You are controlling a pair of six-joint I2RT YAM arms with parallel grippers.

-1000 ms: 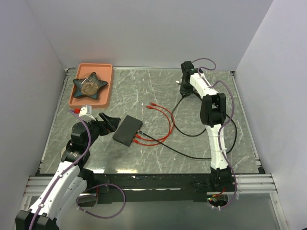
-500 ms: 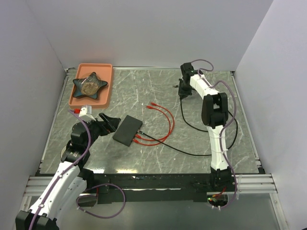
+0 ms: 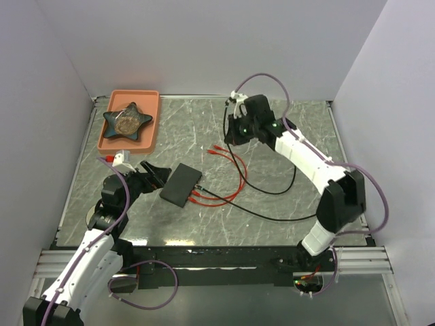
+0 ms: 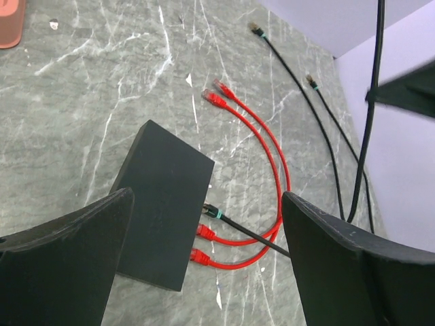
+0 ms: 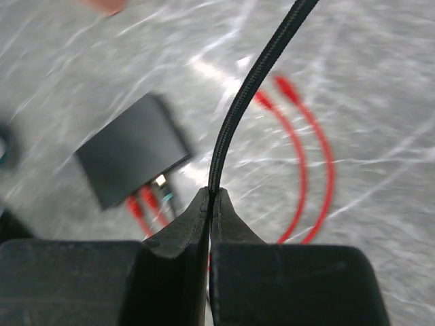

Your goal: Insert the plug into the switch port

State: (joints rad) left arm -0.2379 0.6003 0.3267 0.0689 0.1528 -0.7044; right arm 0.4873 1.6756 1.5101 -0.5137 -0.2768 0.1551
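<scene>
The flat black switch (image 3: pixel 180 185) lies left of the table's middle; it also shows in the left wrist view (image 4: pixel 163 204) and the right wrist view (image 5: pixel 132 149). Two red plugs (image 4: pixel 202 233) and one black teal-collared plug (image 4: pixel 212 212) sit in its socket edge. My left gripper (image 3: pixel 155 173) is open and empty just left of the switch, its fingers (image 4: pixel 81 238) wide apart above it. My right gripper (image 3: pixel 233 136) hovers behind the switch, shut on a thin black cable (image 5: pixel 238 102) that rises out of frame. That cable's plug is visible in the top external view.
An orange tray (image 3: pixel 109 139) with a dark star-shaped dish (image 3: pixel 126 121) stands at the back left. Two red cables (image 3: pixel 238 173) curve right of the switch. A black cable (image 3: pixel 272 191) loops across the right half. Two loose black cable ends (image 4: pixel 255 28) lie farther back.
My right arm has swung from the back of the table forward and left toward the middle, carrying the black cable. The left arm and the switch have not moved.
</scene>
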